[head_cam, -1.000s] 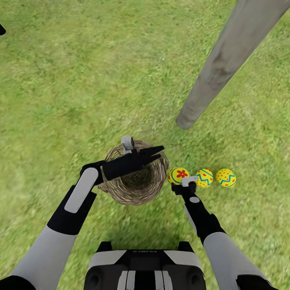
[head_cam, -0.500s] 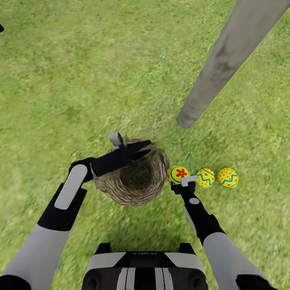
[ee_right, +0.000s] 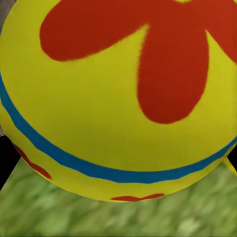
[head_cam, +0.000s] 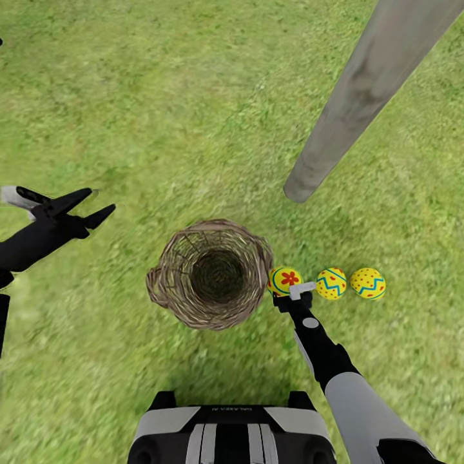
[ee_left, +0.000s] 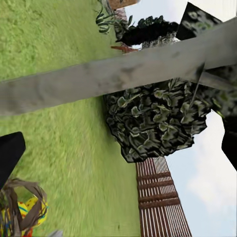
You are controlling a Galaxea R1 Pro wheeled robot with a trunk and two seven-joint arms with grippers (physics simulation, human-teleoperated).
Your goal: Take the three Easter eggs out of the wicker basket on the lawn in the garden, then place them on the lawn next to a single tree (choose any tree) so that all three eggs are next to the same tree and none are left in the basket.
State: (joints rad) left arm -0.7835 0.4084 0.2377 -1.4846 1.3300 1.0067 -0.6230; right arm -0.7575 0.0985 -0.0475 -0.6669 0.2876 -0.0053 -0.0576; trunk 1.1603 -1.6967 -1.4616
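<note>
The wicker basket [head_cam: 216, 274] stands on the lawn [head_cam: 161, 116] with nothing inside it. Three Easter eggs lie in a row to its right: a flower-marked egg [head_cam: 285, 280] against the rim, a zigzag egg [head_cam: 331, 283] and a dotted egg [head_cam: 368, 283]. My right gripper [head_cam: 289, 291] is shut on the flower-marked egg [ee_right: 118, 98], which sits very close in the right wrist view. Far out to the left of the basket, my left gripper [head_cam: 102, 200] hangs open over the grass with nothing in it. The pale tree trunk [head_cam: 361, 96] meets the ground just beyond the eggs.
Grass stretches all around the basket and trunk. The left wrist view looks along the trunk [ee_left: 123, 74] to dark green foliage [ee_left: 158, 123], a wooden fence [ee_left: 163, 197] and sky, with a bit of the basket rim [ee_left: 24, 207] in a corner.
My left arm has swung from over the basket out to the far left, uncovering the basket's mouth. The right arm and the three eggs have stayed put.
</note>
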